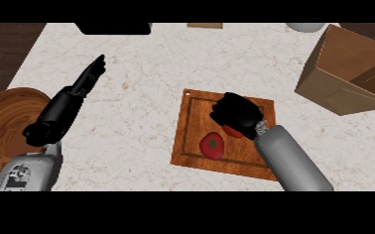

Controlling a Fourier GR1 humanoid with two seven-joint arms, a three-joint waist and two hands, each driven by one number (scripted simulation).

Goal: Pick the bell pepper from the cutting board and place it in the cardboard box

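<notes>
A red bell pepper [212, 146] with a green stem lies on the wooden cutting board [192, 151] in the middle of the counter. My right hand [236, 111] sits over the board's upper right part with its fingers curled. More red shows just beneath the palm, and the rest of that side is hidden. The open cardboard box [343, 74] stands at the right edge, well apart from the board. My left hand [87, 77] rests at the left with straight fingers pointing up, holding nothing.
A round wooden plate [13, 113] lies at the left edge beside my left forearm. Along the far edge sit a black item [113, 28], a small wooden piece [205, 25] and a white object [305, 27]. Pale counter lies between board and box.
</notes>
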